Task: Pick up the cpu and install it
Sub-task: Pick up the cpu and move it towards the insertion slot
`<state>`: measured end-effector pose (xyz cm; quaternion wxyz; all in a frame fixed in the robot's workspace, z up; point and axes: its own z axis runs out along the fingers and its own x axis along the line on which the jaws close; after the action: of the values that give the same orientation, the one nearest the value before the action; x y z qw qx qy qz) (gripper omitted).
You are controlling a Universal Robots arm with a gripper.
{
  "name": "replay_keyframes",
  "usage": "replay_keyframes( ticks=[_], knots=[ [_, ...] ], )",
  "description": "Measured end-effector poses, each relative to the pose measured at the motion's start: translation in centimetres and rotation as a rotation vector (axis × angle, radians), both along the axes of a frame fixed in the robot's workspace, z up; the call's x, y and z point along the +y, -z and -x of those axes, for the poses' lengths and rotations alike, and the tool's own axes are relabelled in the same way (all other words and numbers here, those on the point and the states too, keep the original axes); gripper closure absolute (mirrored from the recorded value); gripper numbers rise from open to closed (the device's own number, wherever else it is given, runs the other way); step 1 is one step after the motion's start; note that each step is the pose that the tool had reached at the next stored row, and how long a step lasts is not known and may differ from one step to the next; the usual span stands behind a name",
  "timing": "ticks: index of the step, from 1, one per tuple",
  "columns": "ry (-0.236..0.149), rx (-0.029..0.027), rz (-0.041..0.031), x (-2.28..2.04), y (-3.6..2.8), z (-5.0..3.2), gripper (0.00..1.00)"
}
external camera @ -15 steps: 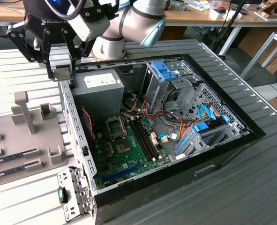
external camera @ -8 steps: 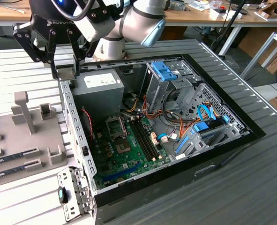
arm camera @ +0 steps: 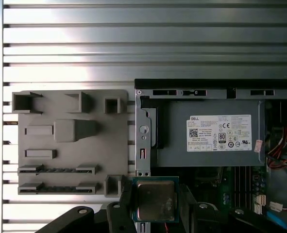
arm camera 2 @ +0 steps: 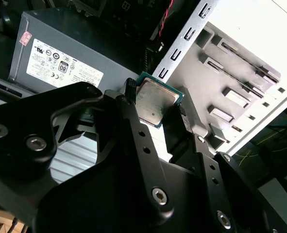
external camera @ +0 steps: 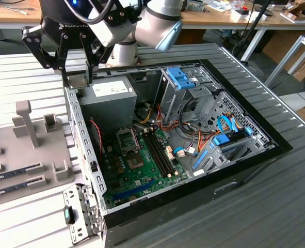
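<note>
My gripper (external camera: pixel 78 76) hangs over the far left corner of the open computer case (external camera: pixel 85 155), above the grey power supply (external camera: pixel 108 95). It is shut on the cpu (external camera: pixel 79 80). In both wrist views the cpu (arm camera 2: pixel 154 102) (arm camera: pixel 155 200) is a small square chip with a silver-grey top and a green edge, clamped by two opposite edges between the black fingers (arm camera 2: pixel 127 92). The silvery socket frame (external camera: pixel 127 139) sits on the green motherboard (external camera: pixel 142 163), lower in the case and to the exterior view's right of the gripper.
A grey parts holder (external camera: pixel 33 155) (arm camera: pixel 70 141) lies beside the case on the exterior view's left, with long memory sticks (arm camera: pixel 56 170) in its slots. Drive cages (external camera: pixel 186 88), cables and upright case walls surround the motherboard. The case rests on a ribbed metal table (external camera: pixel 276 206).
</note>
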<state>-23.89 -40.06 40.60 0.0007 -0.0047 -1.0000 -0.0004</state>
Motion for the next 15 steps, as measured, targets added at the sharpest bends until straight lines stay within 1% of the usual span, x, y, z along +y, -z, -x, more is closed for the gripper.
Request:
replay_keyframes(
  ticks=[9,11,15],
  knots=[
    [0.000,0.0000,0.0002,0.00,0.15,-0.82,0.53],
    [0.000,-0.0001,0.0002,0.00,0.22,-1.16,0.53],
    [0.000,0.0000,0.0003,0.00,0.31,-1.59,0.53]
  ],
)
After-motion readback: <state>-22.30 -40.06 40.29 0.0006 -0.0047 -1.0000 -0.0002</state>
